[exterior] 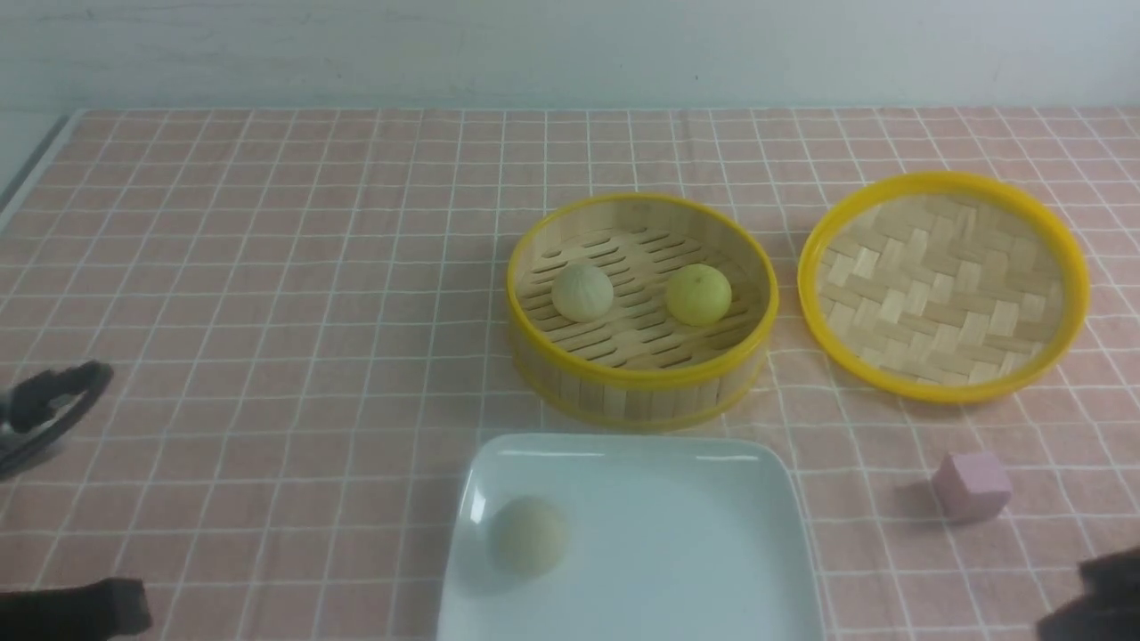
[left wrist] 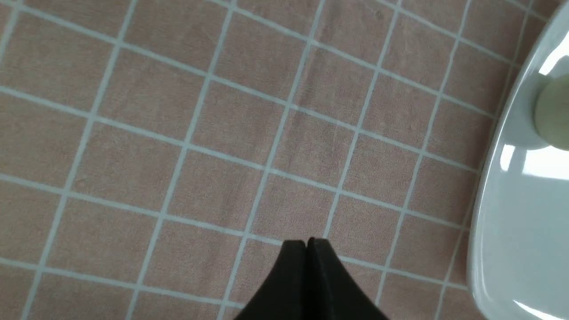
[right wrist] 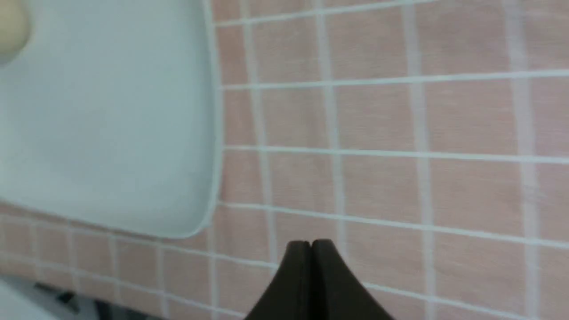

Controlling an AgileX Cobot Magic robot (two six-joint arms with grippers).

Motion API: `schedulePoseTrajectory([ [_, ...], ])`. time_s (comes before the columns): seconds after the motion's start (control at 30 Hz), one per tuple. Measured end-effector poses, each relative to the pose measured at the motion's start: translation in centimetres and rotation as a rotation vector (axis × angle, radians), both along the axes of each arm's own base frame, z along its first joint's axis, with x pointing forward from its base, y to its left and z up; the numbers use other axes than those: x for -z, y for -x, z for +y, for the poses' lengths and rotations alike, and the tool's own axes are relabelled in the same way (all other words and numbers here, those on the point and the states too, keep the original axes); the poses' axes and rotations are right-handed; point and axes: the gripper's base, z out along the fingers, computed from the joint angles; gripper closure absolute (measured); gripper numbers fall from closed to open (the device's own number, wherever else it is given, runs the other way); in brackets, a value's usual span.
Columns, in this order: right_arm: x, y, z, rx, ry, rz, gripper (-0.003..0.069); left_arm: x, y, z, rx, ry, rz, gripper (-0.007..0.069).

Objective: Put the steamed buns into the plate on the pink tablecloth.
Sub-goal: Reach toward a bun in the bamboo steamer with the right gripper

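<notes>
One cream steamed bun (exterior: 529,534) lies in the white square plate (exterior: 712,499) at the near middle of the pink tablecloth (exterior: 267,267). A second cream bun (exterior: 582,292) and a yellow bun (exterior: 699,295) sit in the slatted bamboo steamer basket (exterior: 641,392) behind the plate. My left gripper (left wrist: 306,242) is shut and empty over bare cloth left of the plate (left wrist: 515,231); the plated bun (left wrist: 553,118) shows at that view's edge. My right gripper (right wrist: 310,243) is shut and empty over cloth right of the plate (right wrist: 111,133), where a sliver of the bun (right wrist: 11,26) shows.
The woven bamboo lid (exterior: 942,285) lies upturned to the right of the basket. A small pink cube (exterior: 972,485) sits on the cloth right of the plate. Dark parts of the left arm (exterior: 53,401) and the right arm (exterior: 1100,596) show at the near corners.
</notes>
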Motion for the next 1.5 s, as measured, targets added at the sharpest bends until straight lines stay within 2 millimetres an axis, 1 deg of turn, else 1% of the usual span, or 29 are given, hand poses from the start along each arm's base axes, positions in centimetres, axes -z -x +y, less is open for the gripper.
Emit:
schedulePoseTrajectory([
  [0.03, 0.1, -0.6, 0.9, -0.049, -0.052, -0.009, 0.0671, 0.2, -0.5, -0.1, 0.011, 0.006, 0.009, 0.0623],
  [0.1, 0.2, -2.6, 3.6, -0.157, -0.155, -0.049, 0.0666, 0.6, -1.3, -0.3, 0.023, 0.032, 0.025, 0.0623],
  [0.17, 0.3, -4.1, 5.4, -0.207, -0.173, -0.076, 0.0659, 0.9, -1.7, -0.5, 0.022, 0.053, 0.038, 0.0623],
  [0.23, 0.2, -5.7, 7.2, -0.249, -0.157, -0.115, 0.0650, 1.0, -1.9, -0.5, 0.022, 0.056, 0.043, 0.0623],
  [0.27, -0.1, -6.0, 7.4, -0.255, -0.154, -0.127, 0.0647, 1.0, -2.0, -0.5, 0.023, 0.056, 0.043, 0.0622],
  [0.3, 0.0, -7.5, 8.6, -0.284, -0.122, -0.151, 0.0633, 1.0, -2.0, -0.5, 0.025, 0.054, 0.041, 0.0621],
  [0.33, 0.2, -8.4, 9.4, -0.299, -0.099, -0.159, 0.0622, 1.0, -2.0, -0.5, 0.028, 0.052, 0.039, 0.0620],
  [0.37, -0.4, -9.3, 9.9, -0.310, -0.081, -0.189, 0.0610, 1.0, -2.0, -0.5, 0.032, 0.050, 0.038, 0.0617],
  [0.4, -0.4, -10.2, 10.3, -0.318, -0.052, -0.197, 0.0593, 1.0, -2.0, -0.5, 0.036, 0.048, 0.036, 0.0615],
  [0.43, -0.4, -11.7, 10.9, -0.322, -0.022, -0.205, 0.0569, 1.0, -2.0, -0.5, 0.042, 0.045, 0.034, 0.0613],
  [0.47, -0.3, -12.6, 11.2, -0.318, 0.011, -0.208, 0.0552, 1.0, -2.0, -0.5, 0.044, 0.044, 0.034, 0.0612],
  [0.53, 0.1, -15.6, 11.8, -0.292, 0.089, -0.212, 0.0496, 1.0, -2.0, -0.5, 0.047, 0.042, 0.033, 0.0608],
  [0.67, -0.1, -19.5, 12.3, -0.233, 0.199, -0.247, 0.0398, 1.0, -2.0, -0.5, 0.048, 0.041, 0.033, 0.0591],
  [0.7, 0.0, -19.9, 12.4, -0.225, 0.211, -0.251, 0.0386, 1.0, -2.0, -0.5, 0.048, 0.041, 0.033, 0.0589],
  [0.73, 0.3, -21.4, 12.6, -0.198, 0.249, -0.260, 0.0349, 1.0, -2.0, -0.5, 0.049, 0.039, 0.033, 0.0578],
  [0.8, 0.4, -23.5, 12.8, -0.158, 0.295, -0.299, 0.0304, 1.0, -2.0, -0.4, 0.053, 0.031, 0.032, 0.0555],
  [0.9, 1.0, -25.4, 13.1, -0.134, 0.343, -0.348, 0.0272, 1.0, -2.0, -0.4, 0.055, 0.022, 0.032, 0.0522],
  [0.93, 1.1, -25.5, 13.1, -0.133, 0.342, -0.351, 0.0272, 1.0, -2.0, -0.3, 0.055, 0.021, 0.032, 0.0519],
  [0.97, 1.5, -26.4, 13.3, -0.126, 0.354, -0.378, 0.0267, 1.1, -2.0, -0.3, 0.056, 0.017, 0.032, 0.0507],
  [1.1, 2.4, -27.2, 13.6, -0.119, 0.351, -0.407, 0.0274, 1.1, -2.0, -0.3, 0.057, 0.012, 0.032, 0.0487],
  [1.13, 2.9, -27.5, 13.7, -0.116, 0.350, -0.411, 0.0290, 1.1, -2.0, -0.3, 0.058, 0.012, 0.033, 0.0480],
  [1.2, 3.9, -27.8, 13.8, -0.117, 0.353, -0.396, 0.0350, 1.1, -2.0, -0.3, 0.058, 0.012, 0.033, 0.0475],
  [1.27, 4.6, -27.9, 13.9, -0.120, 0.358, -0.383, 0.0435, 1.1, -2.0, -0.3, 0.058, 0.012, 0.033, 0.0473],
  [1.3, 4.7, -27.9, 13.9, -0.121, 0.359, -0.380, 0.0465, 1.1, -2.0, -0.3, 0.058, 0.012, 0.033, 0.0472],
  [1.33, 4.7, -27.9, 13.9, -0.122, 0.359, -0.378, 0.0519, 1.1, -2.0, -0.3, 0.058, 0.012, 0.033, 0.0470],
  [1.37, 4.7, -27.9, 13.9, -0.121, 0.359, -0.379, 0.0529, 1.1, -2.0, -0.3, 0.058, 0.012, 0.033, 0.0468],
  [1.4, 4.4, -27.7, 13.8, -0.122, 0.358, -0.371, 0.0627, 1.1, -2.0, -0.3, 0.058, 0.012, 0.033, 0.0466],
  [1.43, 4.4, -27.7, 13.8, -0.123, 0.358, -0.368, 0.0632, 1.1, -2.0, -0.3, 0.058, 0.012, 0.033, 0.0465],
  [1.5, 3.2, -27.1, 13.7, -0.124, 0.353, -0.353, 0.0651, 1.1, -2.0, -0.3, 0.058, 0.012, 0.033, 0.0465],
])
